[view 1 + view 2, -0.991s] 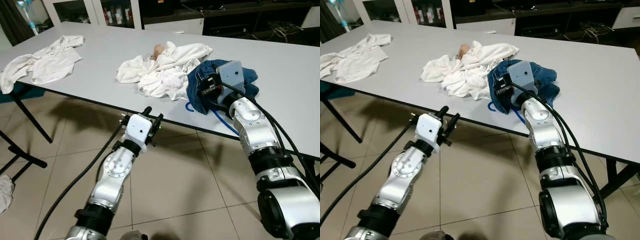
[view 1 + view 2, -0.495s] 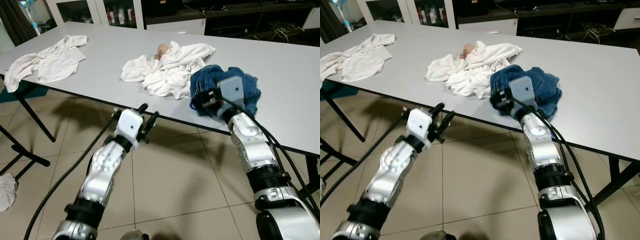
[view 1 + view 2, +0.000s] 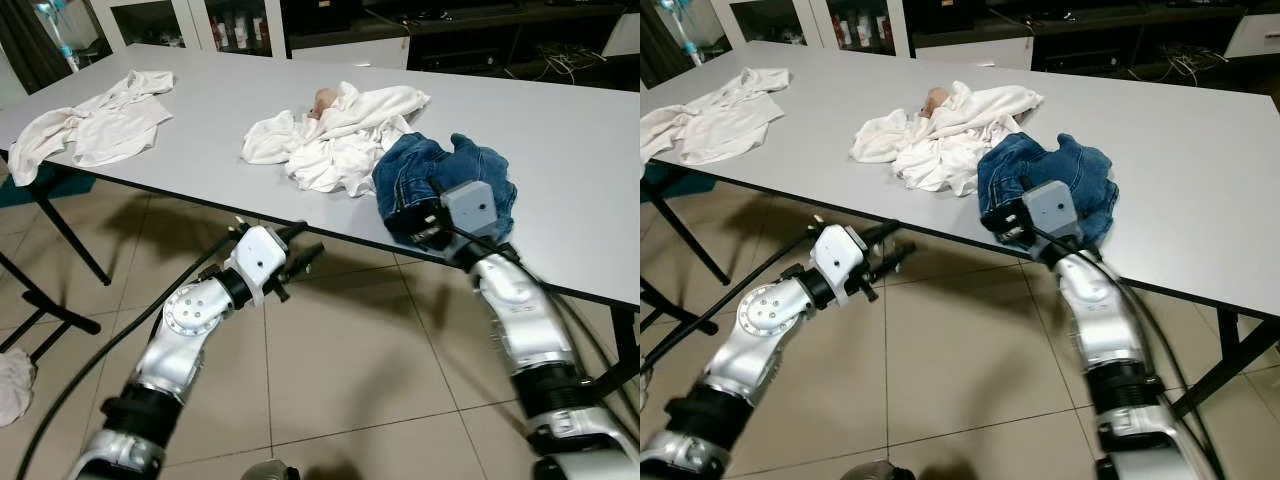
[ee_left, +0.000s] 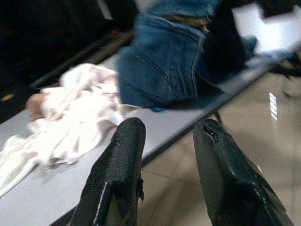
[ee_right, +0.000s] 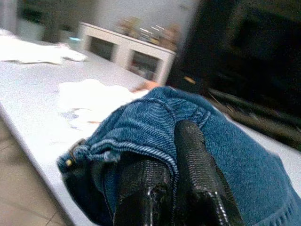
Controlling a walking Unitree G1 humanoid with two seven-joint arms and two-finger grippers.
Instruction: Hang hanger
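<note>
Denim is what we see our right hand [image 5: 174, 183] clamped on: its fingers pinch a fold of the jeans [image 3: 440, 180] at the near edge of the table [image 3: 560, 150]. Our left hand [image 3: 300, 255], fingers apart, hangs below that edge over the floor [image 3: 340, 370]. Just beside the jeans lies a white heap [image 3: 335, 140]; a white shirt [image 3: 100, 115] lies well apart. We cannot make out a hanger.

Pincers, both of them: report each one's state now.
Left pincer: open, holding nothing, below the grey table's edge.
Right pincer: shut on the crumpled blue denim jeans at the table's near edge.
</note>
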